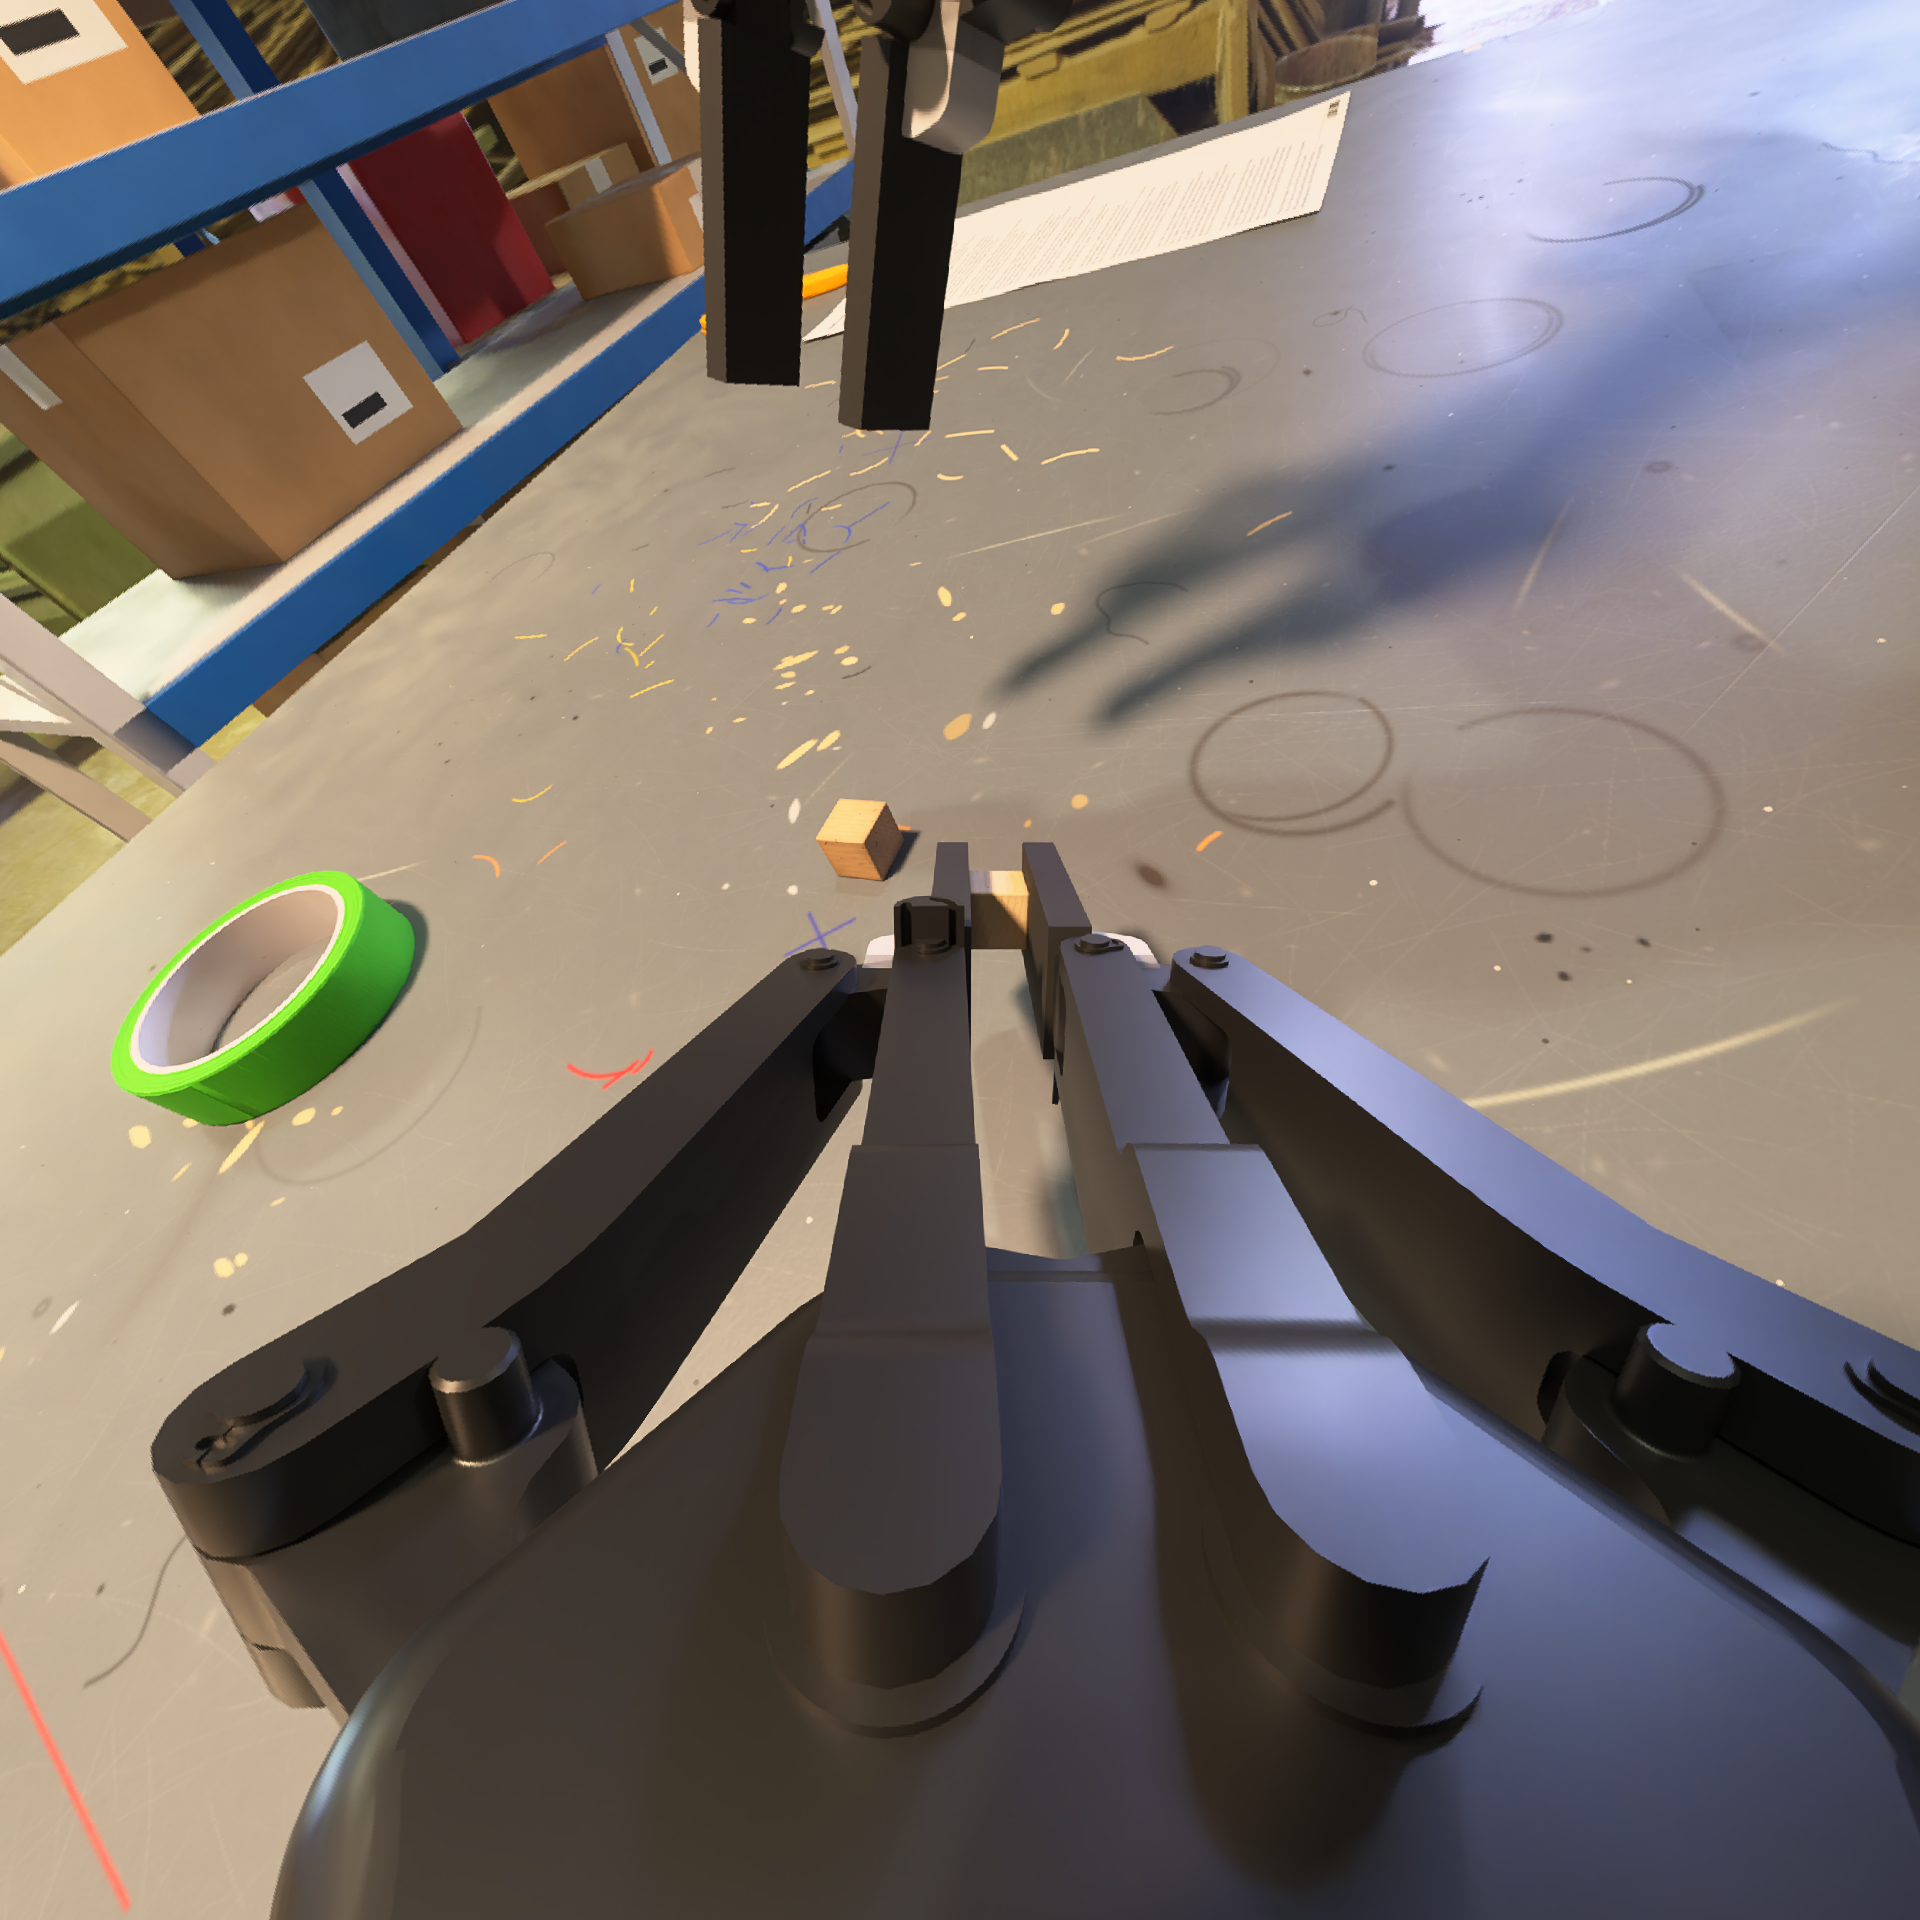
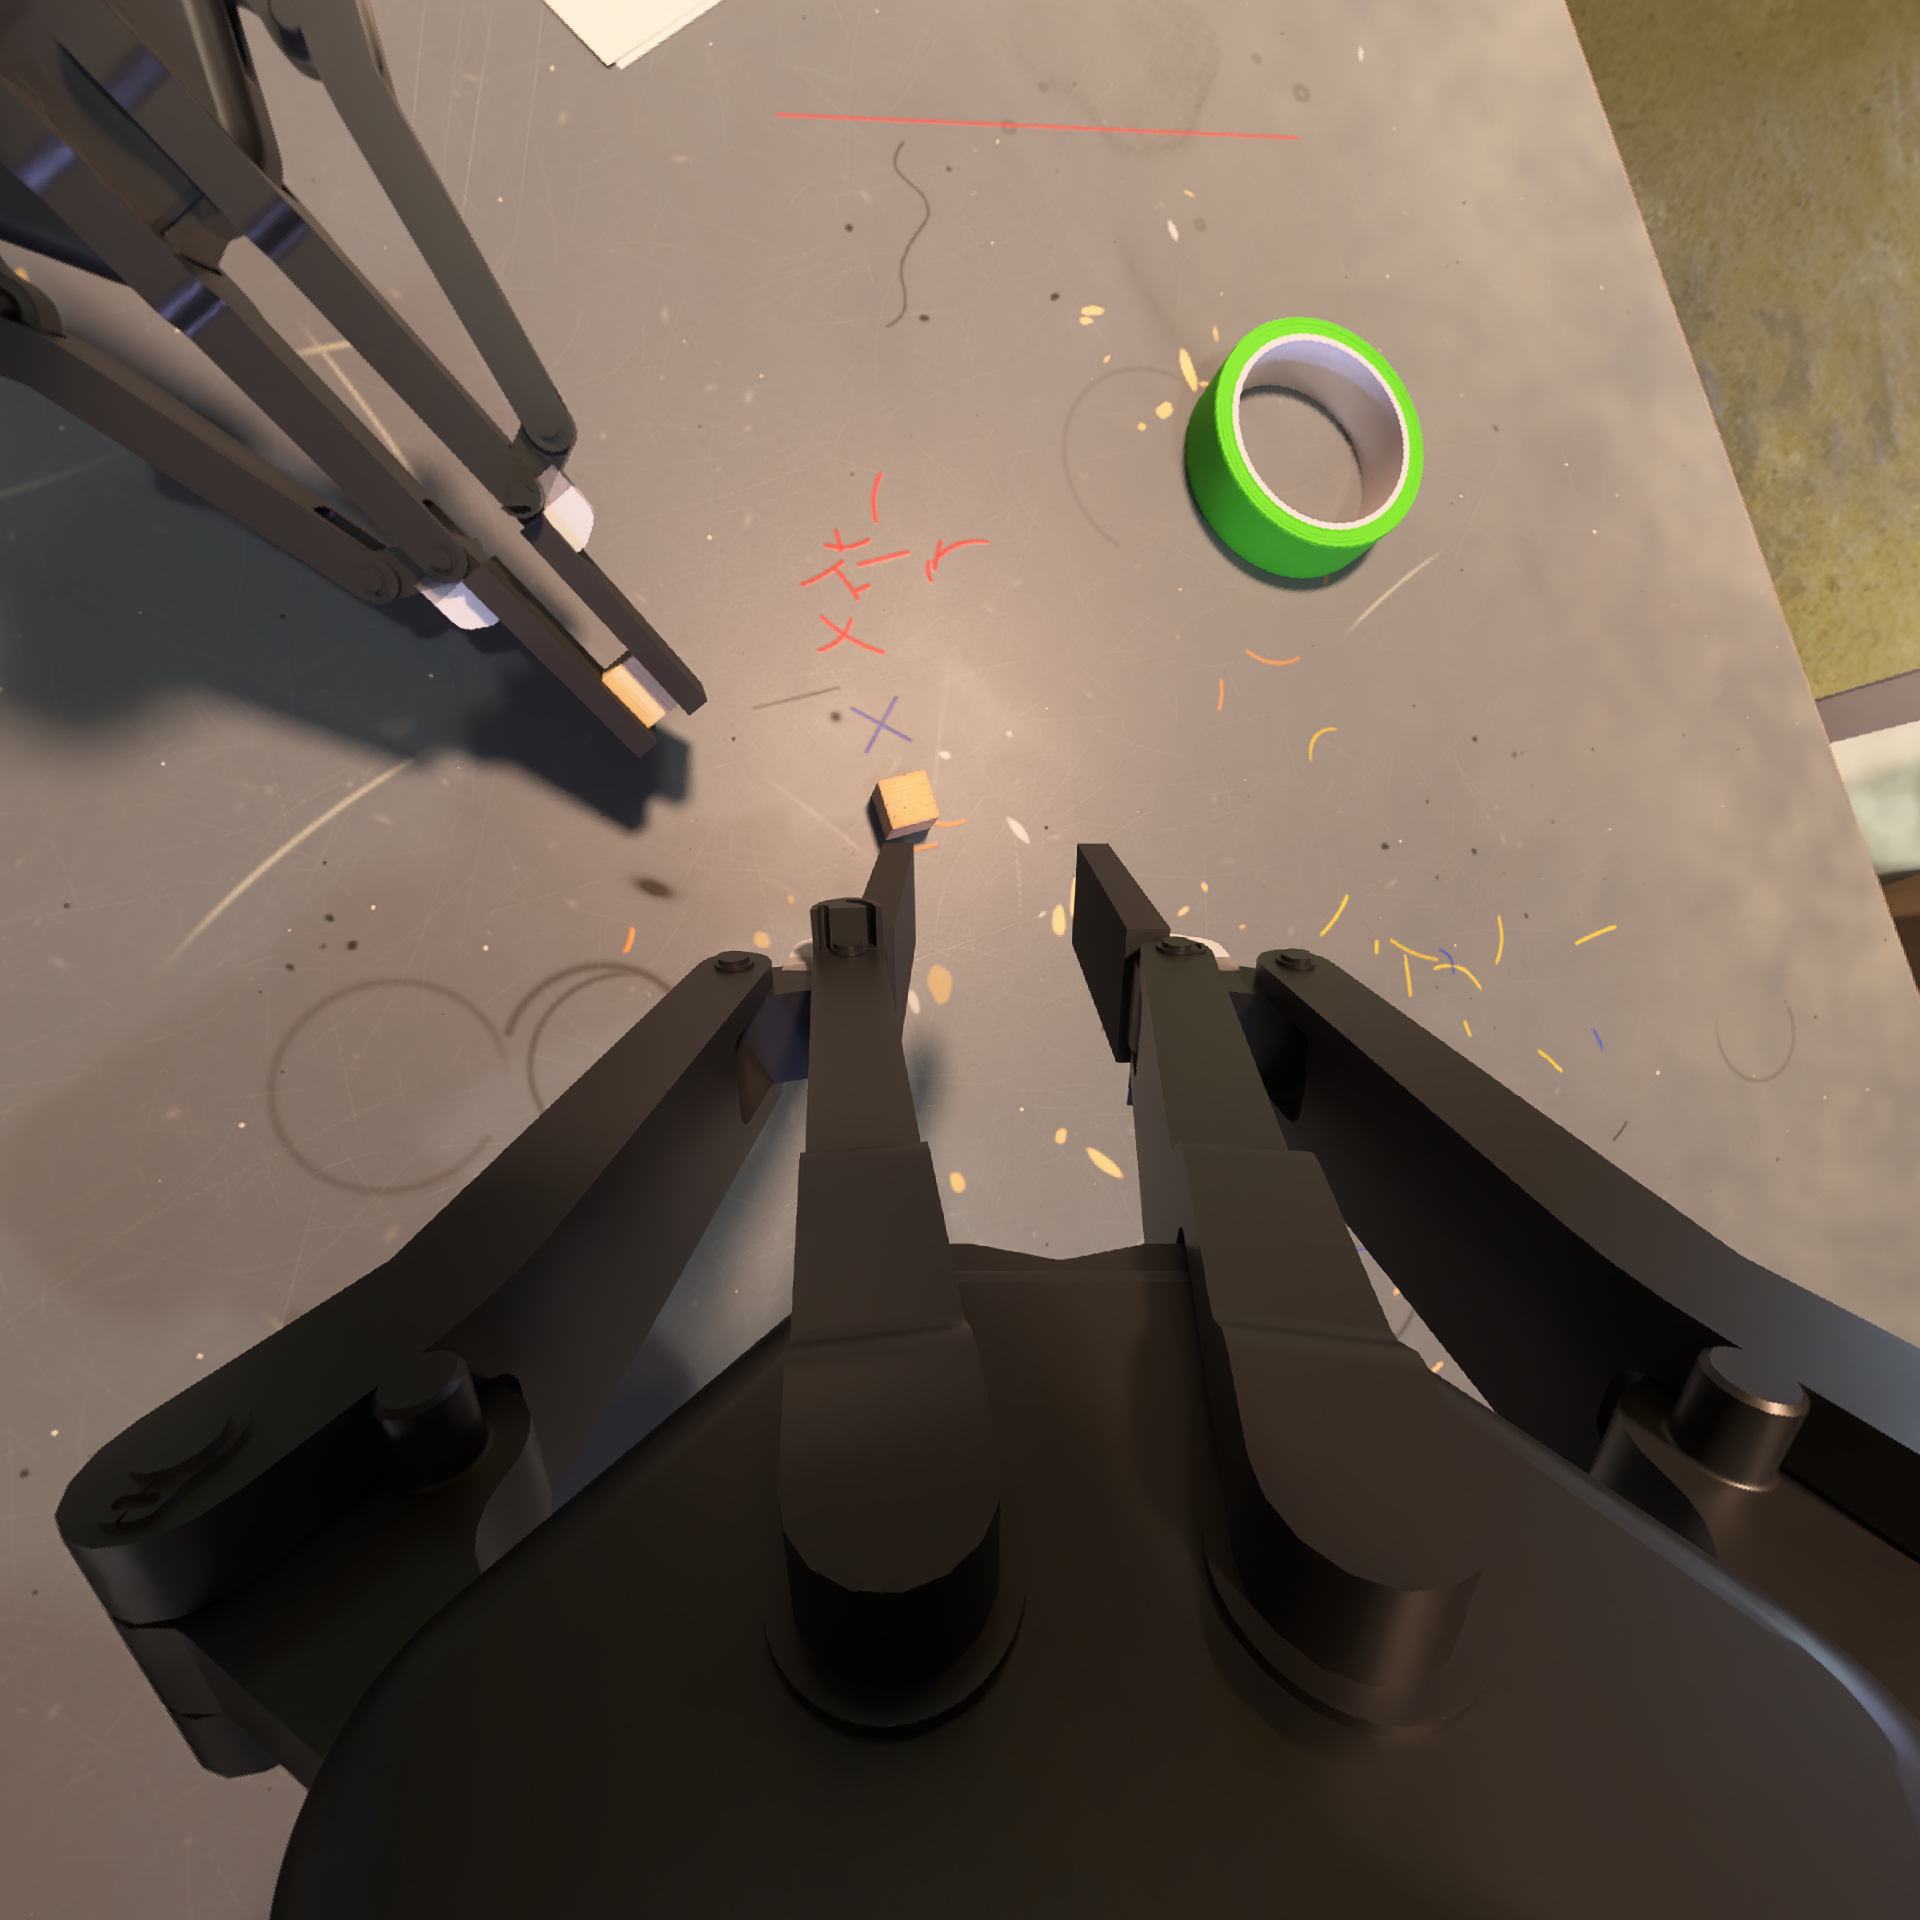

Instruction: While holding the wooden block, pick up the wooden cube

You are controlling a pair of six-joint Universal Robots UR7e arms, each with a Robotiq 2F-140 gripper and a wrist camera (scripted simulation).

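Note:
My left gripper [image 1: 995,871] is shut on a small wooden block [image 1: 1000,906] and holds it above the table. It also shows in the right wrist view [image 2: 652,709], with the block [image 2: 629,694] between its fingertips. A small wooden cube [image 1: 858,837] lies on the grey table, just left of the left gripper's tips. My right gripper [image 2: 995,862] is open and empty above the table. The cube [image 2: 905,801] sits just beyond its left fingertip [image 2: 891,871]. The right gripper's fingers [image 1: 896,312] hang at the top of the left wrist view.
A green tape roll [image 1: 265,1003] lies on the table, also in the right wrist view [image 2: 1304,447]. A white paper sheet [image 1: 1143,203] lies at the far side. Blue shelving with cardboard boxes [image 1: 239,384] stands beyond the table edge. The grey table [image 2: 1039,312] bears scribbles and ring marks.

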